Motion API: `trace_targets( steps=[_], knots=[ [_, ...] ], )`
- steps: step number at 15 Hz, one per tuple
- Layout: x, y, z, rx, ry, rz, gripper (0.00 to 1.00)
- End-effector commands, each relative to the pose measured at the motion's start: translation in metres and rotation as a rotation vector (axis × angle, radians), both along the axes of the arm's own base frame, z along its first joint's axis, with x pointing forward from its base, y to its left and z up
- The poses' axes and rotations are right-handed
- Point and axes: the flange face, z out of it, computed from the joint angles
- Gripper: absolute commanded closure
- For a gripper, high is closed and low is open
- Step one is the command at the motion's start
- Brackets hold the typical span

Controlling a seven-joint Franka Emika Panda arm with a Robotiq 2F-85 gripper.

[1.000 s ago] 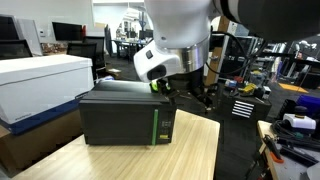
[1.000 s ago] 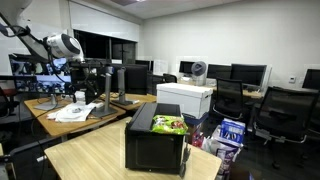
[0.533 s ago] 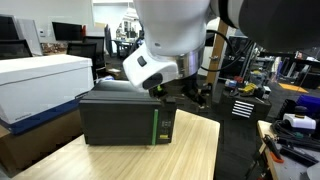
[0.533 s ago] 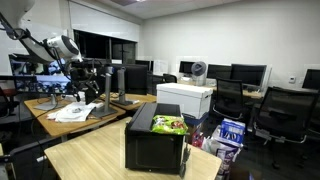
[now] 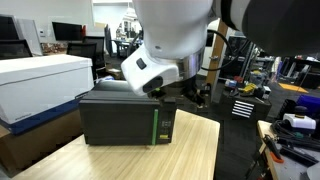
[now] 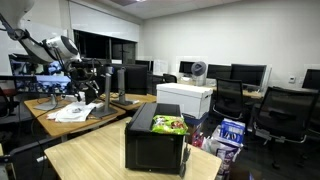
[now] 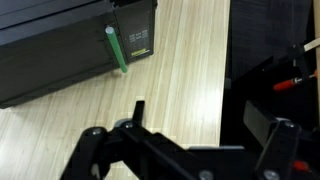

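Hovering with the gripper (image 7: 185,140) spread open and empty above the worktop (image 7: 180,70), just beside the green-striped front of the black box (image 5: 118,120) standing at its edge, having barely moved, box untouched.

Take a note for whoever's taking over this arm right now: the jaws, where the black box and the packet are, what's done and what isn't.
Gripper: jaws wide open, nothing between them, hanging above the wooden table, touching nothing.
Black box: stands on the table, apart from the gripper, with a green stripe on its front face.
Snack packet: lies in the box's open top, as seen in an exterior view.
Done: nothing gripped or lifted, as things lie.
Left: the whole approach and any grasp.
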Motion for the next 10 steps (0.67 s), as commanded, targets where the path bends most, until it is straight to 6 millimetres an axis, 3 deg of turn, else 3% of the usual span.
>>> trace_targets(
  steps=[1,10],
  knots=[
    [0.003,0.007,-0.014,-0.051,-0.019,0.109,0.00],
    [0.032,0.004,-0.080,-0.203,-0.141,0.179,0.00]
  ],
)
